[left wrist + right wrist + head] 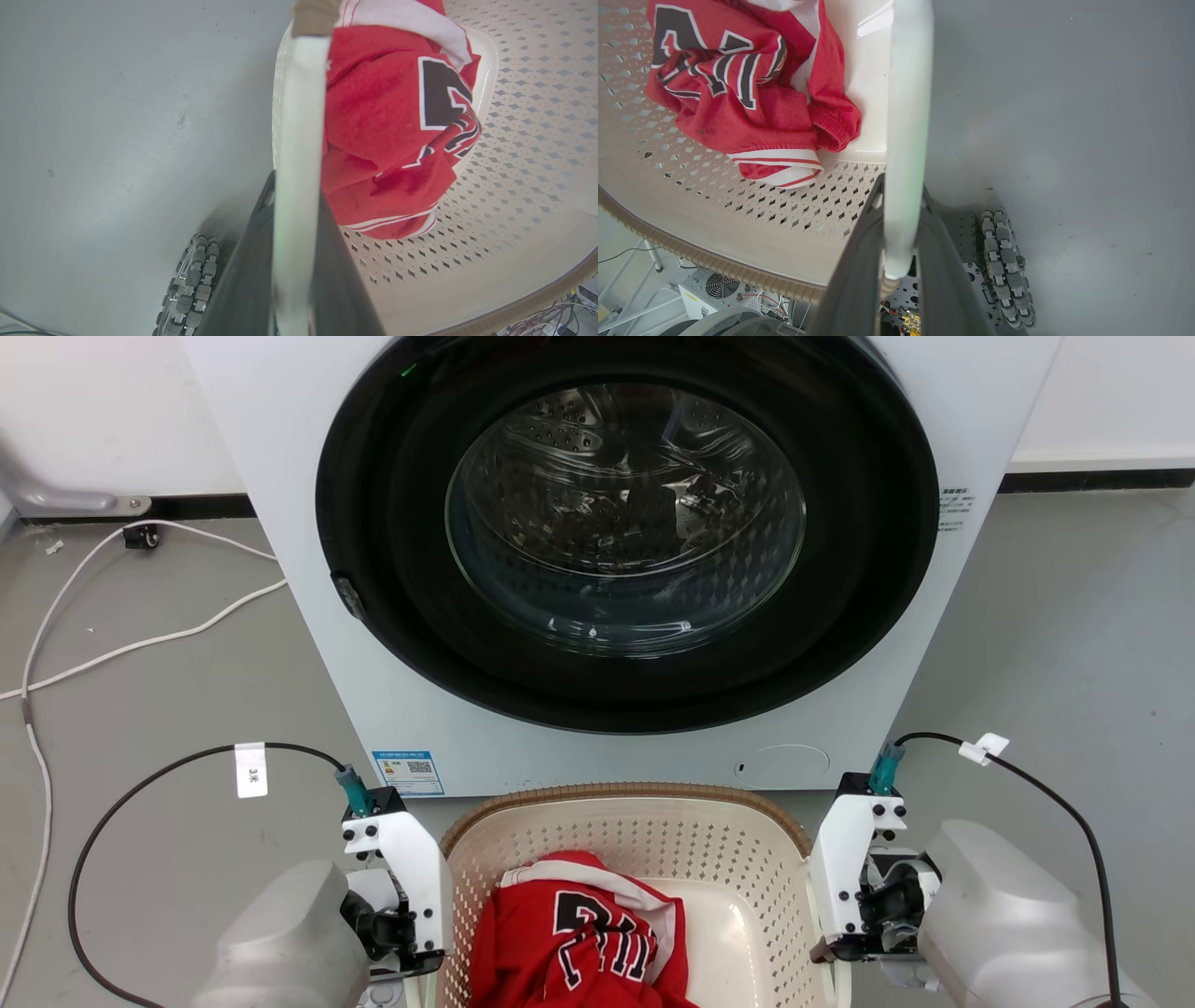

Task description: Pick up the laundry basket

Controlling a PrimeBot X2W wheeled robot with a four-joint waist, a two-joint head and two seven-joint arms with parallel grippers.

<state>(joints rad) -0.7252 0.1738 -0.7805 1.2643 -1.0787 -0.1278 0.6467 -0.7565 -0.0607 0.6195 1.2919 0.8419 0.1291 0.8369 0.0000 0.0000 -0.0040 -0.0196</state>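
The laundry basket point(616, 845) sits on the grey floor point(140, 709) just in front of the washing machine point(308, 523), low in the middle of the head view, with a crumpled red jersey point(579, 933) lying in it towards its left side; the two arms flank it, one at each short side

The left gripper point(296, 200) is closed on the left handle point(299, 116) – the white bar runs straight up between its two dark fingers, both pressed against it; the right gripper point(903, 196) clamps the right handle point(908, 93) in the same way; a grip at both ends likely spreads the load and stops the basket tipping, since the jersey weighs more on one side

Both holds look seated, so the step in hand seems to be the lift itself; whether the base has left the floor I cannot tell – no view shows its underside

The next move calls for both arms rising together at an even rate; uneven lifting could twist the thin handles or let one slip out, and the rim is close to the machine's front
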